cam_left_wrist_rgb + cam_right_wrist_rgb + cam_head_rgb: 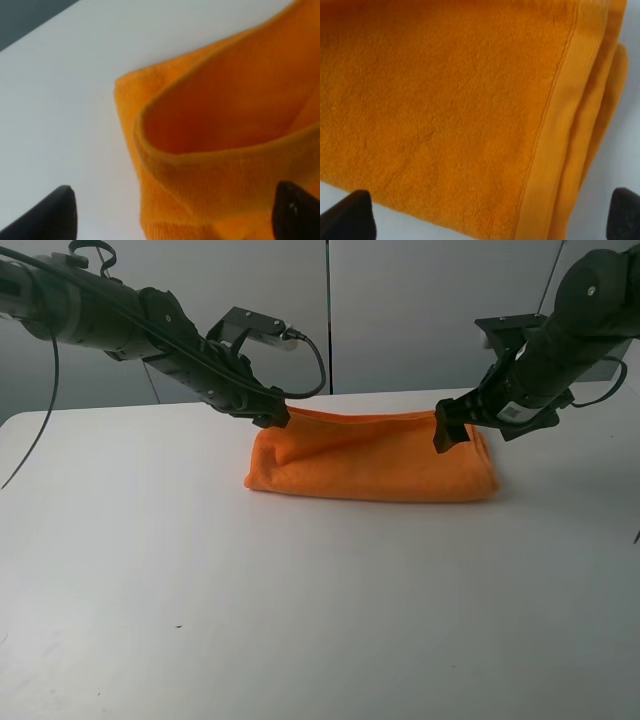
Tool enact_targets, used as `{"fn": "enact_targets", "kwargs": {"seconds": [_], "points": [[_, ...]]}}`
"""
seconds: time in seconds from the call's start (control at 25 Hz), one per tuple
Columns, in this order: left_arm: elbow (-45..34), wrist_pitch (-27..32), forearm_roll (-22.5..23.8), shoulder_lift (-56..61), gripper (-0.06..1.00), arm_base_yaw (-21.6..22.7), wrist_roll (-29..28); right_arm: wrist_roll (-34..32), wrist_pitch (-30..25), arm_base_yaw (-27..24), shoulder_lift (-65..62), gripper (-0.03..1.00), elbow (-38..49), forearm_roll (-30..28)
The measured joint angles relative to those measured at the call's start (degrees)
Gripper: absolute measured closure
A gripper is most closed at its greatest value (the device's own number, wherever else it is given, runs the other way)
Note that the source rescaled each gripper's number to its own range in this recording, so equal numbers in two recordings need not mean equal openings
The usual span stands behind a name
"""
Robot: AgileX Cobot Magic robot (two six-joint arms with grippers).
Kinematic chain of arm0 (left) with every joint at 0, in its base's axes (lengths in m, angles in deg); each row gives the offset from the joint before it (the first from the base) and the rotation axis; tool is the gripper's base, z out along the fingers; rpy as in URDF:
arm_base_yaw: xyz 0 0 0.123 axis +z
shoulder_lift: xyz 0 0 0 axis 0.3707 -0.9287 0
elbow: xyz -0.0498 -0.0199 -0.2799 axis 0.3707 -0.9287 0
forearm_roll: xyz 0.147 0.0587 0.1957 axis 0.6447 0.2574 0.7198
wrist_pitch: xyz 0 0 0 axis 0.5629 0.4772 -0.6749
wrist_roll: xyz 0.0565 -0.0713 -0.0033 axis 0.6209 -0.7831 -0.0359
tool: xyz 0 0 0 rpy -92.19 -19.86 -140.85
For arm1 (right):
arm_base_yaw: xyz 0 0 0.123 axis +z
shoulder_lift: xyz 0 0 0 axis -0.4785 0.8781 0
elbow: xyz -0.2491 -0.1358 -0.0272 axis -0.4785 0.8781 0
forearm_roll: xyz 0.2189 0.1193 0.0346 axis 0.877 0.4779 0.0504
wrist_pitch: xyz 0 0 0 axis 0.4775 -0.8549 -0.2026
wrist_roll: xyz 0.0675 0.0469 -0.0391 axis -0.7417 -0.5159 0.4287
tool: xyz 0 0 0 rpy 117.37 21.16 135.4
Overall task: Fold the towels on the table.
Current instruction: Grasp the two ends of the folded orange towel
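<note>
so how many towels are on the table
1. The orange towel lies folded over toward the back of the table, between the left gripper and right gripper. Its folds could hide another.

White table (200, 570): folded orange towel (375, 465) lying near far edge.

High camera: faced the table (300, 620) from the front, looking down, mid-distance. Wrist cameras: each close over opposite ends of the orange towel (375, 465), shared by all.
</note>
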Motion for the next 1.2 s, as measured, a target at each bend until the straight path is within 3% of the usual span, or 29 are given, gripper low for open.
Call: {"fn": "enact_targets", "kwargs": {"seconds": [0.28, 0.48, 0.84, 1.08, 1.2], "points": [[0.0, -2.5, 0.3, -2.3, -0.05, 1.6, -0.8, 13.2, 0.1, -4.7, 4.2, -0.03, 0.0, 15.9], [0.0, -4.5, 0.5, -3.9, -0.05, 2.7, -1.2, 20.5, 0.1, -6.9, 5.9, -0.03, 0.0, 24.1], [0.0, -9.4, 1.0, -6.5, -0.05, 2.8, -1.3, 25.0, 0.1, -7.4, 7.9, -0.03, -0.1, 29.8], [0.0, -10.9, 1.4, -8.0, -0.06, 2.8, -1.3, 27.6, 0.2, -8.0, 8.8, -0.03, -0.4, 37.8], [0.0, -11.0, 2.3, -8.6, -0.06, 2.8, -1.3, 27.9, 1.2, -8.6, 9.5, -0.03, -0.5, 38.1]]}}
